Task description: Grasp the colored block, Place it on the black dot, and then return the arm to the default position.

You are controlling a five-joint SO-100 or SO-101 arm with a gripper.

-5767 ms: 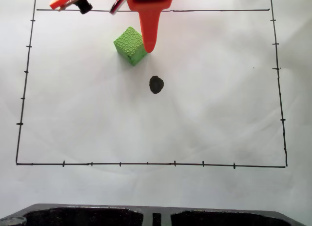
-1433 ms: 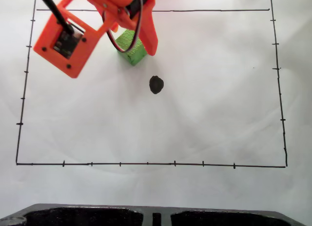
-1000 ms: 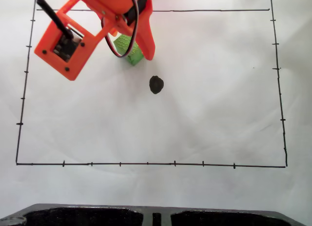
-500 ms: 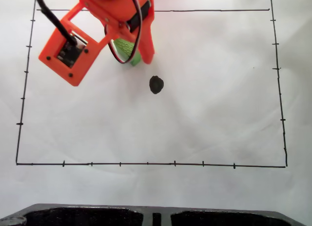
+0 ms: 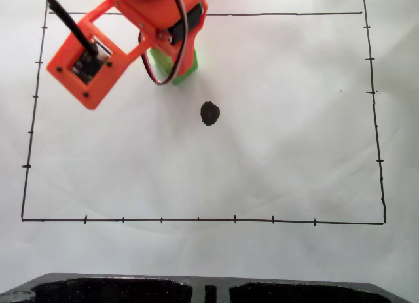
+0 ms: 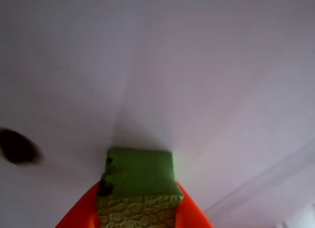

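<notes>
My orange arm [image 5: 154, 15] reaches in from the top left of the fixed view. Its gripper [image 5: 178, 69] is shut on the green cube [image 5: 190, 62], which shows as slivers of green around the finger. In the wrist view the textured cube [image 6: 140, 176] sits between two orange fingers [image 6: 189, 213] at the bottom edge, gripper [image 6: 138, 196] shut on it. The black dot [image 5: 209, 113] lies bare on the white paper, below and right of the cube. It shows blurred at the wrist view's left edge [image 6: 17, 145]. I cannot tell whether the cube touches the paper.
A thin black border line [image 5: 196, 219] with ticks frames the white sheet. The orange camera mount [image 5: 85, 61] with its black cable hangs over the upper left. A dark tray [image 5: 209, 290] runs along the bottom edge.
The gripper has shut on the cube and turned slightly. More of the cube is covered, its visible green now on both sides of the finger. The dot has not moved.
</notes>
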